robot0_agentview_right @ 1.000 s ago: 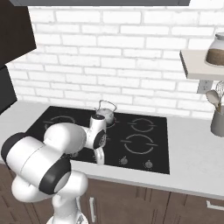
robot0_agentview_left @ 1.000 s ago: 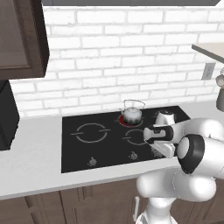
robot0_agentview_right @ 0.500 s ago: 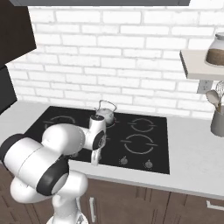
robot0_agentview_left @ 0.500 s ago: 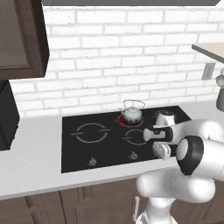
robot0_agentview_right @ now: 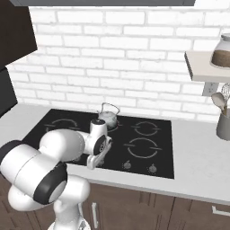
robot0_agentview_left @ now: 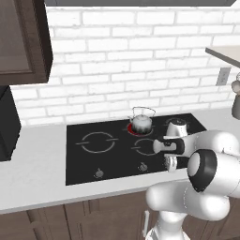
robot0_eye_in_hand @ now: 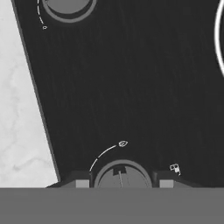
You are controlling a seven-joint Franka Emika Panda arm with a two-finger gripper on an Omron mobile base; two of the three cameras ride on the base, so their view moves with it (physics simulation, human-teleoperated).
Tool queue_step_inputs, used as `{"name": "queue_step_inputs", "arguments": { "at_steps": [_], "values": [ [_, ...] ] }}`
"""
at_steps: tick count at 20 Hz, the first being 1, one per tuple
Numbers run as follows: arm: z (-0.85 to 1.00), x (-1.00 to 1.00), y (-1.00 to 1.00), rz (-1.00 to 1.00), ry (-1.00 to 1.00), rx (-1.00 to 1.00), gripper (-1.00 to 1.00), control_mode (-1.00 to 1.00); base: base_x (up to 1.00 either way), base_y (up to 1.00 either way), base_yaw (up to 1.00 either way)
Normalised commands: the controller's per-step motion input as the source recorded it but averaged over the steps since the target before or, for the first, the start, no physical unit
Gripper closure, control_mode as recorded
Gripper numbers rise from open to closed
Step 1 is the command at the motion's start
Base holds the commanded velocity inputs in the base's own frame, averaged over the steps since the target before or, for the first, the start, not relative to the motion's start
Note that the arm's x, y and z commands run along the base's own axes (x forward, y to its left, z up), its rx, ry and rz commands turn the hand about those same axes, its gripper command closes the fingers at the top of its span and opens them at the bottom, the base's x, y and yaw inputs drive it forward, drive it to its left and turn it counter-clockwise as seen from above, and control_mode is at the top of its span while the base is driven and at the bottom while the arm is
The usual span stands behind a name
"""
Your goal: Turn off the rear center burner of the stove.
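The stove (robot0_agentview_left: 84, 161) is a black glass cooktop set in the pale counter. Its rear center burner (robot0_agentview_left: 131, 129) glows red under a small steel kettle (robot0_agentview_left: 141, 123). My gripper (robot0_agentview_left: 170, 164) reaches down to the front knob row, right of center. In the hand view my gripper (robot0_eye_in_hand: 124, 183) is open around a round silver knob (robot0_eye_in_hand: 122, 174), with one dark fingertip (robot0_eye_in_hand: 82, 182) on each side of it. A second knob (robot0_eye_in_hand: 68, 6) sits at the top edge of that view. From the right base view, my gripper (robot0_agentview_right: 92, 162) is low over the stove's (robot0_agentview_right: 159, 148) front edge.
Two more knobs (robot0_agentview_right: 127, 165) stand to the right along the front row. A wall shelf (robot0_agentview_right: 202, 72) carries a jar, with a utensil holder (robot0_agentview_right: 223, 126) below it. A dark cabinet (robot0_agentview_left: 21, 42) hangs upper left above a black appliance (robot0_agentview_left: 7, 124). The brick wall backs the counter.
The hand has sunk slightly toward the stove's front edge and settled on the knob. The kettle stays put and the burner under it still glows red.
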Motion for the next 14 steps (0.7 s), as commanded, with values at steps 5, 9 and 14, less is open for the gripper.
{"name": "queue_step_inputs", "arguments": {
  "at_steps": [5, 9, 14],
  "values": [
    [-0.04, -0.08, 0.0, -0.37, 0.0, 0.0, 1.0, -1.0, 0.0, 0.0, 0.0],
    [-0.02, -0.06, 0.0, -0.38, 0.0, 0.01, 1.0, -1.0, 0.0, 0.0, 0.0],
    [-0.02, -0.04, 0.0, -0.37, 0.0, 0.02, 1.0, -1.0, 0.0, 0.0, 0.0]
  ]
}}
